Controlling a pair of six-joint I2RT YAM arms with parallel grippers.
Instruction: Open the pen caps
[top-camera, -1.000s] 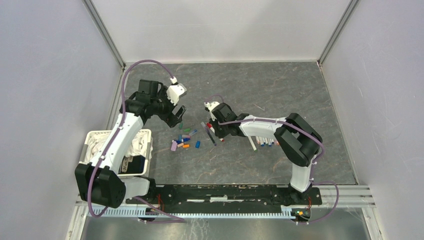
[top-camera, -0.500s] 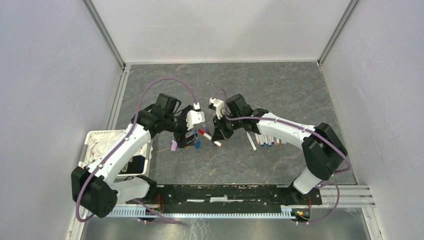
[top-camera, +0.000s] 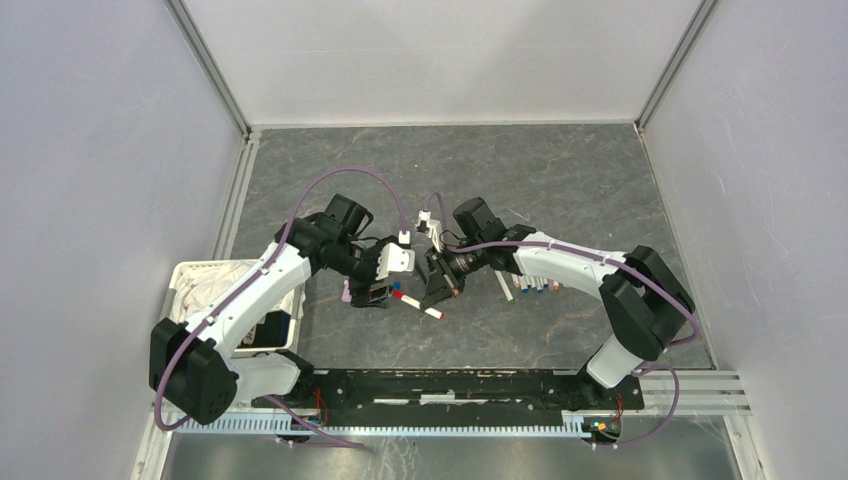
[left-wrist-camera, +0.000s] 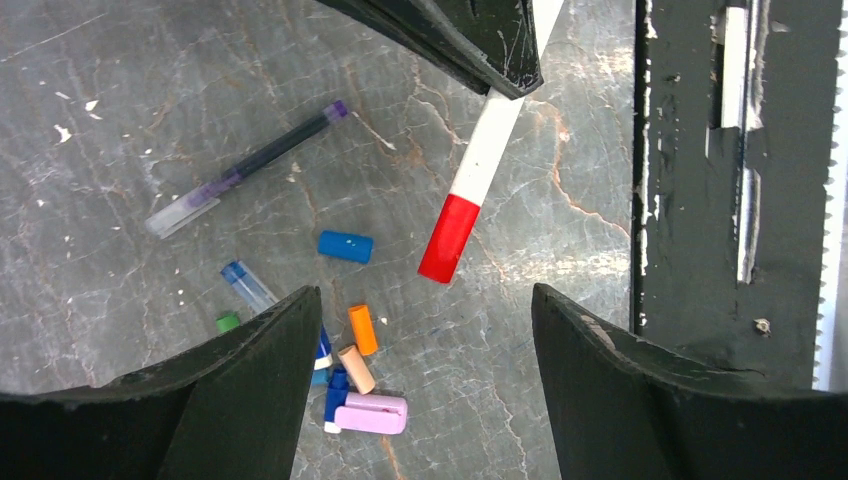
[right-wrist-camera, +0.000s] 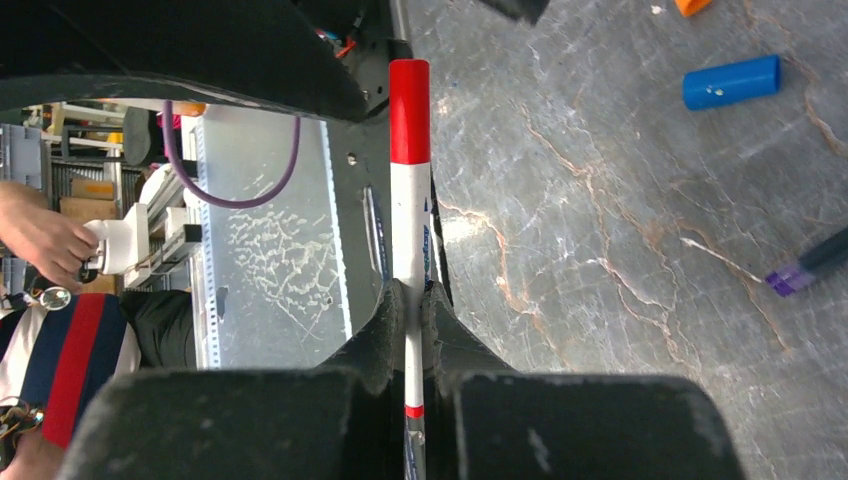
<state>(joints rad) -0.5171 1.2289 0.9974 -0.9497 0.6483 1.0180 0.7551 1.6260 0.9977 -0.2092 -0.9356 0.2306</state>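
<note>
My right gripper (right-wrist-camera: 410, 310) is shut on the white barrel of a pen (right-wrist-camera: 409, 230) and holds it above the table. The pen's red cap (right-wrist-camera: 409, 100) points toward the left gripper. In the top view the right gripper (top-camera: 438, 292) sits beside my left gripper (top-camera: 385, 293). The left gripper (left-wrist-camera: 425, 300) is open wide and empty, with the red cap (left-wrist-camera: 450, 238) just ahead of its jaws. Loose caps lie below: blue (left-wrist-camera: 345, 246), orange (left-wrist-camera: 362, 329), peach (left-wrist-camera: 354, 368), lilac (left-wrist-camera: 370, 413) and green (left-wrist-camera: 228, 322).
A dark purple pen (left-wrist-camera: 240, 170) lies on the table behind the held pen. Several white pens (top-camera: 532, 285) lie in a row under the right arm. A white basket (top-camera: 190, 285) stands at the left edge. The black base rail (left-wrist-camera: 690, 200) runs along the near side.
The left gripper swung from the back toward the middle and lowered over the caps. The right gripper lifted the red-capped pen and brought it toward the left gripper.
</note>
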